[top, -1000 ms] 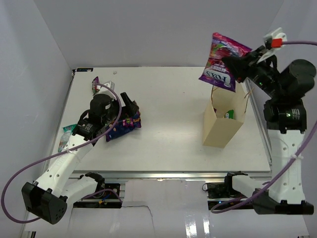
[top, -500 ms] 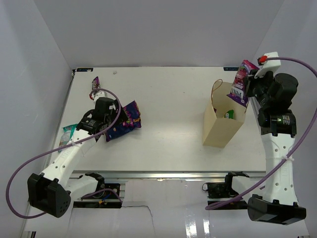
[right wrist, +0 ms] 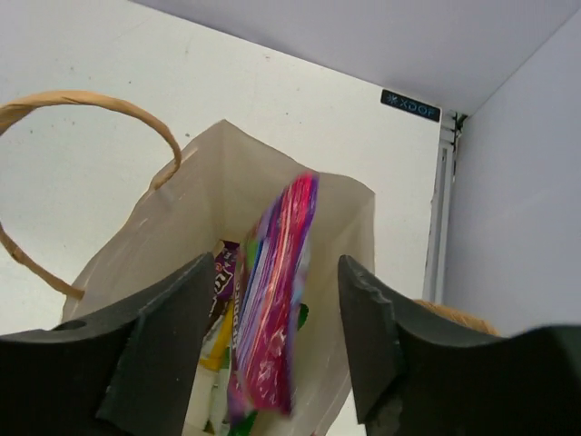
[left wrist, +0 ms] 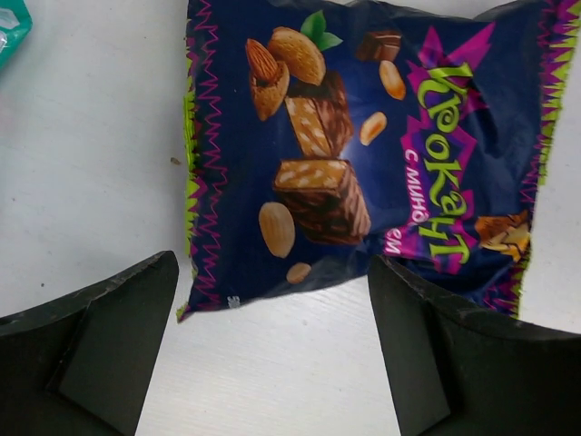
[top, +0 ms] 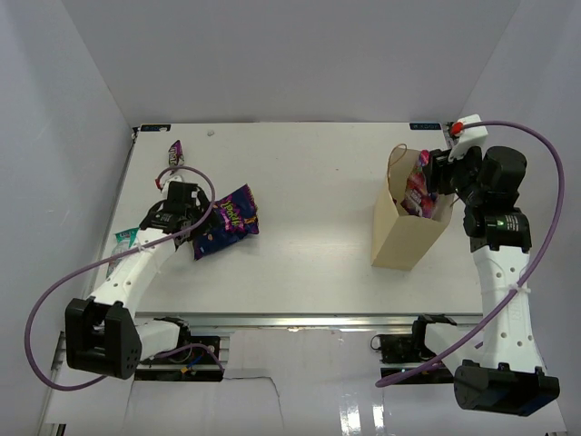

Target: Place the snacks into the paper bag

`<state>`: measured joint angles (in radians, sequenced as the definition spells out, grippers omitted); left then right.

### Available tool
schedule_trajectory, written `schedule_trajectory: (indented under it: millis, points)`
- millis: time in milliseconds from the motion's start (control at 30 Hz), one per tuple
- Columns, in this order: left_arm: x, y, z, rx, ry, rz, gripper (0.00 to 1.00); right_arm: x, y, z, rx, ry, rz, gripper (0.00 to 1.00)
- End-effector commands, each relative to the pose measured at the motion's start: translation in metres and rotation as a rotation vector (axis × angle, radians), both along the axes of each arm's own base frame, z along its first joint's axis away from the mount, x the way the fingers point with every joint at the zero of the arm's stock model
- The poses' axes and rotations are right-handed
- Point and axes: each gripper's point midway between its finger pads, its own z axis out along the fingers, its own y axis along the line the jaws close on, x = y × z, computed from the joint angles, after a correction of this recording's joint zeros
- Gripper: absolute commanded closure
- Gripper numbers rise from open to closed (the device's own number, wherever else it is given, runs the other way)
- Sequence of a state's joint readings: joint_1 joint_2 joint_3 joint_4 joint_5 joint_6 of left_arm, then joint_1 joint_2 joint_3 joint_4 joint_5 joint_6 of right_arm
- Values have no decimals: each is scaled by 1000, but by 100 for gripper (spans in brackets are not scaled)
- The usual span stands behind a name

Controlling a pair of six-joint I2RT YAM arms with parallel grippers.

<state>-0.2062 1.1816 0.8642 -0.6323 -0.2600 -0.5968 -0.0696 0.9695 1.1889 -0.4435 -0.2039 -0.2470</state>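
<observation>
The tan paper bag (top: 398, 238) stands upright at the right of the table. My right gripper (top: 434, 179) hangs open just over its mouth. A pink-purple snack bag (right wrist: 272, 300) sits edge-up between the spread jaws (right wrist: 272, 350), touching neither finger, blurred, its lower end inside the paper bag (right wrist: 136, 236). Other snacks lie deeper inside, among them a purple bar (right wrist: 222, 272) and a yellow one (right wrist: 213, 336). At the left, a dark purple bag (top: 229, 218) printed with nuts (left wrist: 363, 154) lies flat. My left gripper (top: 192, 221) is open (left wrist: 272, 363), just short of its near edge.
A small dark purple bar (top: 175, 154) lies at the far left of the table. A teal packet (top: 124, 241) lies by the left edge, its corner showing in the left wrist view (left wrist: 11, 23). The paper bag's loop handle (right wrist: 91, 104) arches over its left side. A metal rail (right wrist: 442, 209) runs along the right.
My right gripper came down to the paper bag's mouth and opened, letting go of the pink-purple bag. My left gripper came down near the dark purple bag, staying open.
</observation>
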Motion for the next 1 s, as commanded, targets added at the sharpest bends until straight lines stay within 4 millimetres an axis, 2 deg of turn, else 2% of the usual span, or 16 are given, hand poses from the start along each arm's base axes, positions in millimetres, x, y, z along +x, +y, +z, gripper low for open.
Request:
schedule_trajectory:
  millis: [0, 33, 133, 200, 233, 300, 333, 433, 467, 667, 700, 800, 833, 967]
  points:
    - [13, -1, -11, -24, 11, -85, 4, -7, 18, 39, -41, -131, 121, 36]
    - [19, 3, -12, -34, 6, -78, 5, -10, 22, 44, -49, -145, 150, 24]
    - [28, 3, -22, -81, 19, -117, 4, -21, 39, 60, -82, -180, 269, 7]
    - [29, -8, -28, -162, 23, -180, 4, -28, 48, 68, -84, -191, 327, 4]
    - [32, -4, -34, -185, 20, -192, 4, -29, 50, 68, -85, -191, 344, 3]
    - [32, -10, -35, -277, 1, -250, 5, -33, 57, 70, -80, -193, 385, 2]
    - [35, -7, -35, -299, -23, -253, 5, -35, 59, 69, -84, -184, 403, 2]
    - [30, -11, -42, -399, -26, -287, 8, -41, 68, 67, -68, -174, 459, 2]
    - [24, -14, -52, -430, -4, -294, 12, -43, 71, 67, -74, -178, 484, 2]
    - [16, -30, -65, -596, 14, -339, 34, -65, 100, 74, -30, -191, 696, 2]
    - [17, -31, -65, -608, 8, -344, 44, -66, 102, 73, -20, -186, 715, 2]
    - [18, -38, -58, -661, -4, -368, 64, -72, 116, 76, 35, -170, 799, 3]
    - [19, -41, -51, -679, -20, -388, 74, -73, 120, 76, 49, -164, 819, 4]
    - [20, -52, -21, -743, -90, -452, 86, -76, 154, 79, 68, -137, 900, 6]
